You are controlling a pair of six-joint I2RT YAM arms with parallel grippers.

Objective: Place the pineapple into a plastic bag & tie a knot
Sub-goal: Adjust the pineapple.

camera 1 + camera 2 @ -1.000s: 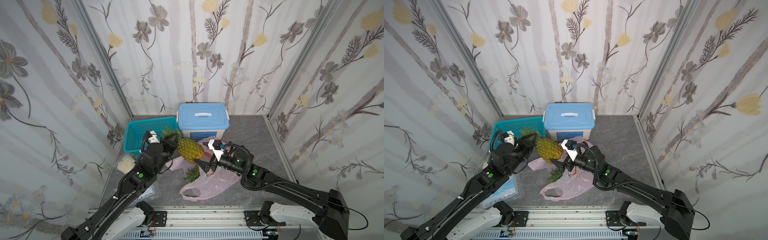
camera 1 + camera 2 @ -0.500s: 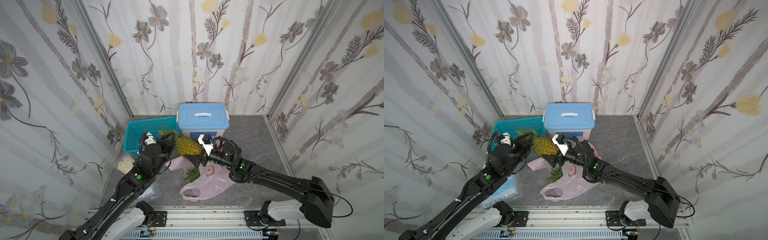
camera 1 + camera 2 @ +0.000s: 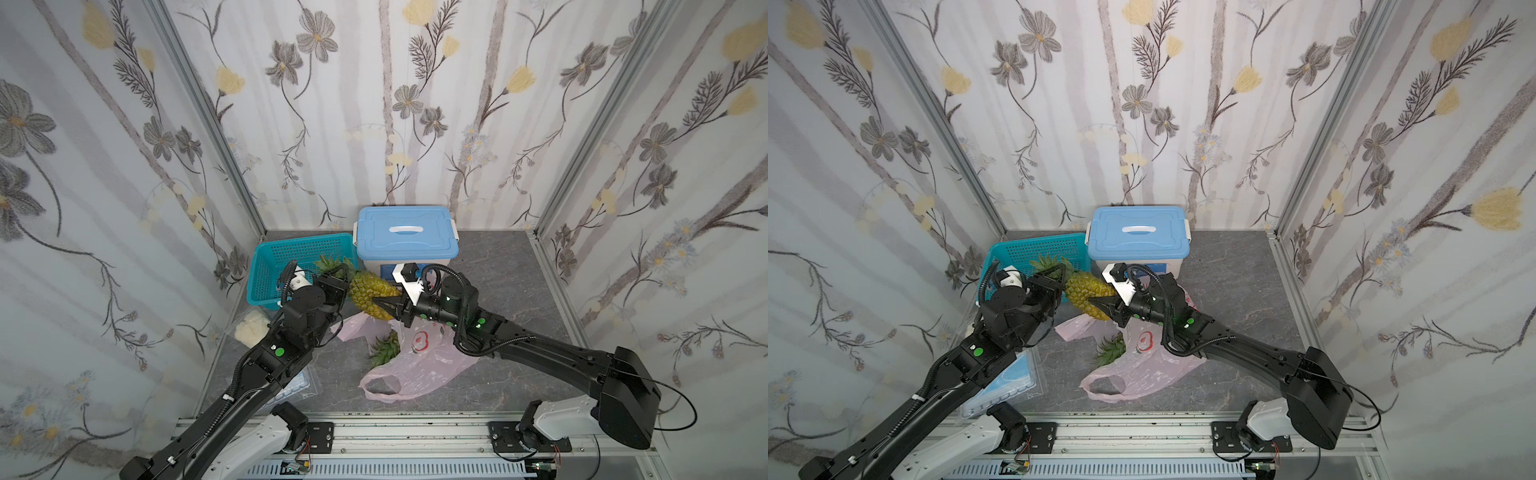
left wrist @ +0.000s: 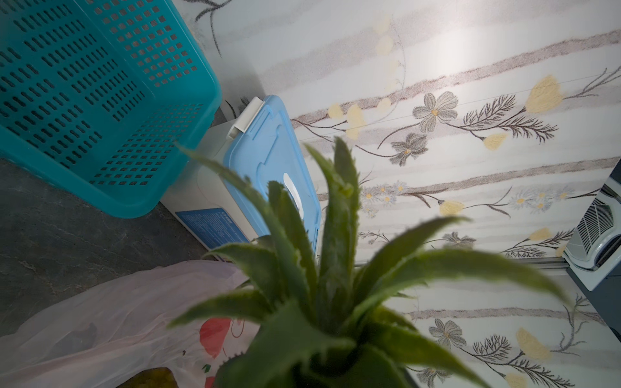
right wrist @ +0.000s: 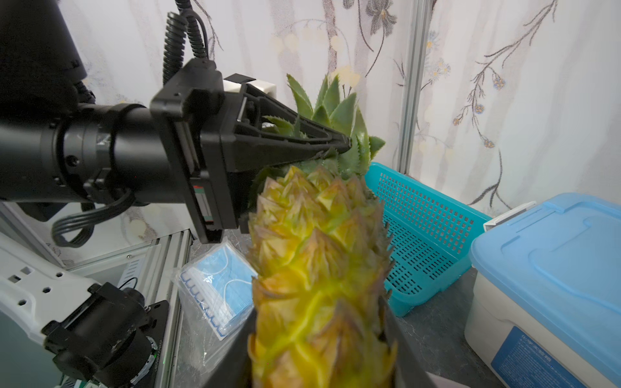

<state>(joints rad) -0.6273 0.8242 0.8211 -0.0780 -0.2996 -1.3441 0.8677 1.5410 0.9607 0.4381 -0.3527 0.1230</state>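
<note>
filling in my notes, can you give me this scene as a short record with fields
pineapple: off the table, lying sideways between both grippers
right gripper: closed on the fruit's bottom end
left gripper: at the leafy top, grip unclear
pink bag: crumpled on the table below, handles untied
second leafy top: showing at the bag's edge
basket: teal, behind the left arm
box: by the back wall, blue lid on

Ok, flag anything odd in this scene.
A pineapple hangs sideways in mid-air, the right hand clamped on its body and the left hand at its crown, while a second leafy crown pokes out of the collapsed plastic bag below.
</note>
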